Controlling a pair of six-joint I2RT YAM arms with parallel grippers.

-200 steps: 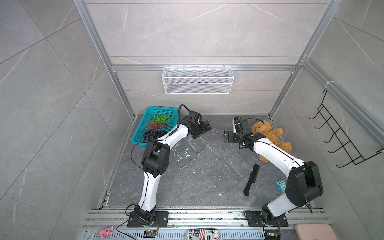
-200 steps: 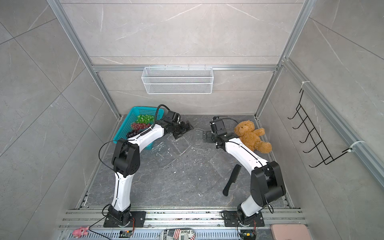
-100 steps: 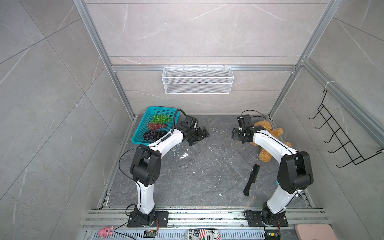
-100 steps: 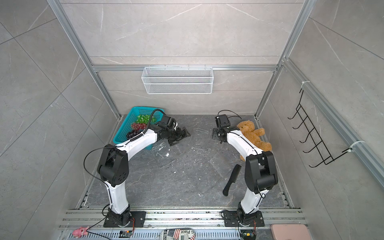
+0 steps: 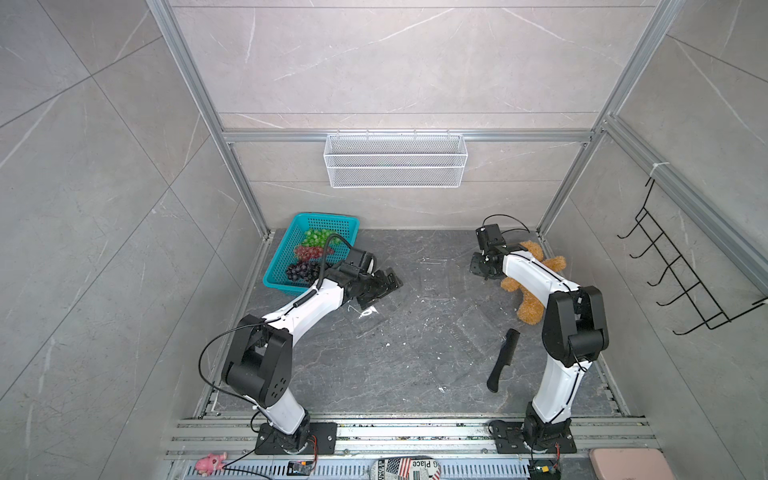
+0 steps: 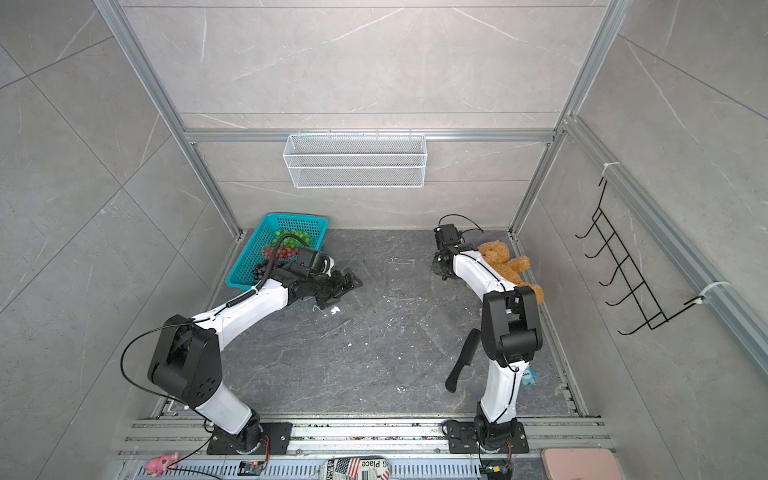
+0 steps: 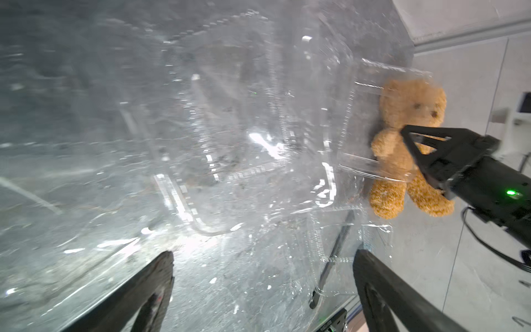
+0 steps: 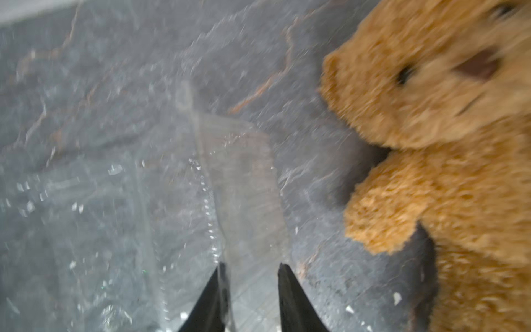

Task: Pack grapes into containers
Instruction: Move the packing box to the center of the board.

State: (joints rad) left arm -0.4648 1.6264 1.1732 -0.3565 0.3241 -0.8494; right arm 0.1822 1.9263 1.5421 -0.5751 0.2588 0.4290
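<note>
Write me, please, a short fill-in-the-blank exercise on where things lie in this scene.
1. All the grape bunches lie in the ____ basket.
2. Between the green bunch and the dark bunch lies the ____ bunch.
3. The teddy bear lies beside the robot's ____ arm.
4. The left gripper has its jaws ____.

Missing words: teal; red; right; open.

Over the last second the right gripper slid toward the bench's back right corner beside the teddy bear, jaws narrowing, and the left gripper eased off the back edge, elbow swinging frontward.
</note>
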